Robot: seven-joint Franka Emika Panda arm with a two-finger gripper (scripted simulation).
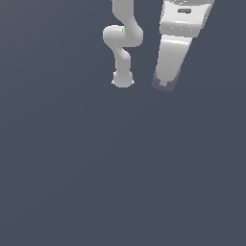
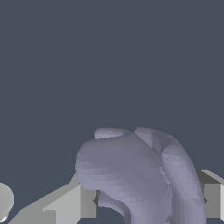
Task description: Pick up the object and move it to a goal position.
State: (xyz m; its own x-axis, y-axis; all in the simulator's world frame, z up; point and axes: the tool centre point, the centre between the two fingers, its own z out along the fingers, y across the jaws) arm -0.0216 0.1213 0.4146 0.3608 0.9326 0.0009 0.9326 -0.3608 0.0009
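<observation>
Exterior view, left to right: bare counter [image 1: 57, 168], then the arm's base and links [image 1: 123, 43], then just to the right of the base, the hand [image 1: 166, 82] coming down from the top edge, tilted, tip lowest. The object [image 1: 163, 86] shows only as a dull lavender sliver around the hand's tip, so it sits right at the fingers, not off to a side. Can't tell from this view whether it rests on the counter or is off it. Wrist view, left to right: a pale rounded bit at the edge, probably part of the arm, not sure; one light-grey finger [image 2: 72, 205]; the object [image 2: 135, 175] filling the gap; the other finger [image 2: 212, 199]. The object is a chunky curved piece, its long axis bending across the gap and toward the camera, its bulk nearer the first finger. The hand reads as part closed around it: both fingers flank the object and seem to meet its sides, but the contact lines are hidden by its bulge, so a firm grip is a judgement, not seen. No goal marker visible in either view. Key relation: object is between the fingers, zero offset; the next move looks like lift and carry, with slip on the curved faces as the risk.
</observation>
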